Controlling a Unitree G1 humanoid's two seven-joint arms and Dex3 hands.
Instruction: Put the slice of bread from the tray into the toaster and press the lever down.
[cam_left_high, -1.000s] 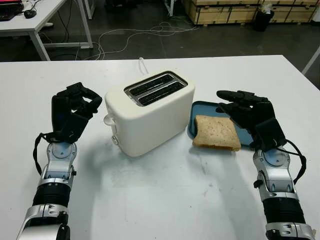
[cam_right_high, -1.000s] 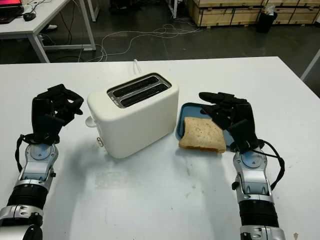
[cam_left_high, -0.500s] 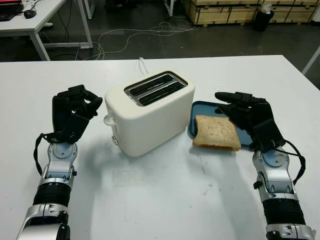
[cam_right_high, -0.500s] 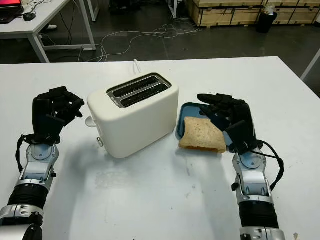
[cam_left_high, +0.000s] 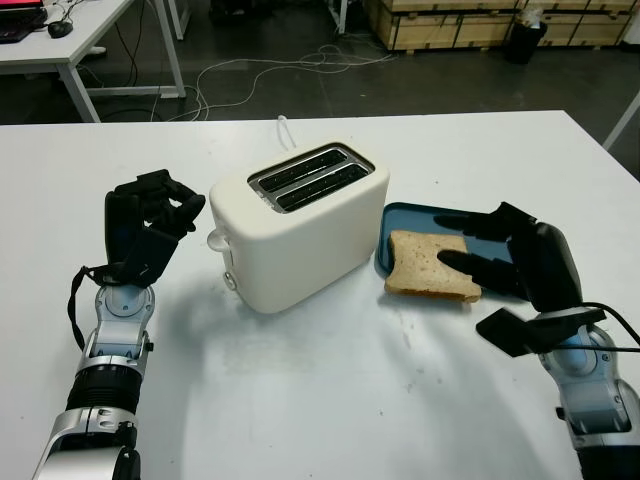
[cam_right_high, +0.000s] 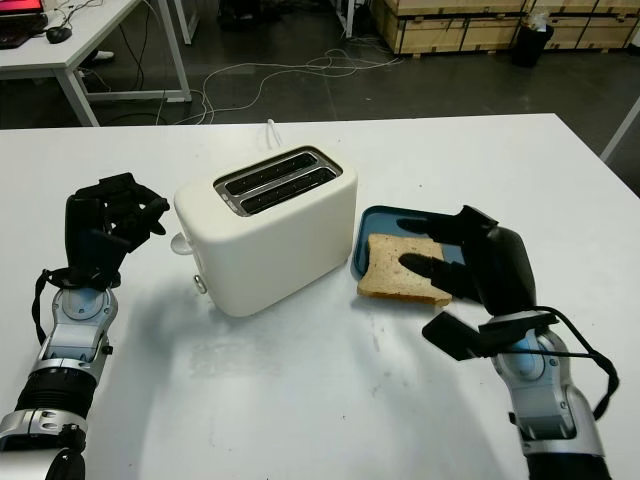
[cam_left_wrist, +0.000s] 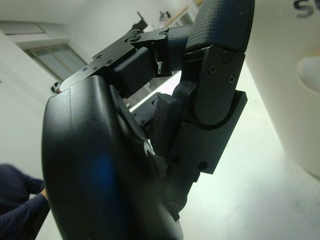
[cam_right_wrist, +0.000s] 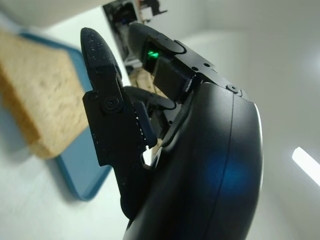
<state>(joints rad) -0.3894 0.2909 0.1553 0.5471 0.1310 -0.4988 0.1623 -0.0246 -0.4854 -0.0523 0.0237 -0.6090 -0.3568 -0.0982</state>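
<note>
White surface (cam_left_high: 330, 400) carries the whole setup, with a dark workshop floor, loose cables and wooden crates behind it. Cream toaster (cam_left_high: 298, 222) stands near the middle, set at an angle, both top slots (cam_left_high: 308, 178) empty. Its lever (cam_left_high: 217, 240) projects from the end wall facing the left hand and sits high, so it is judged not yet pressed. Just beside the toaster's other end lies a blue tray (cam_left_high: 410, 217), and the slice of bread (cam_left_high: 432, 266) lies on it, overhanging the tray's near edge. Right hand (cam_left_high: 515, 275) is at the bread's outer side, turned sideways, with one finger reaching over the slice and another low by the surface; it has not closed on the bread and holds nothing, fingers uncurled. No fingertip touches the crust. Left hand (cam_left_high: 148, 222) is raised near the lever end of the toaster, well clear of it, fingers curled in on nothing. Progress: no step is complete. Bread is not yet picked up; insertion into a slot and the lever press both remain. Hidden or unclear: the far right part of the tray is covered by the right hand, the underside of the slice is out of sight, and the lever's track on the toaster wall is hard to make out.
</note>
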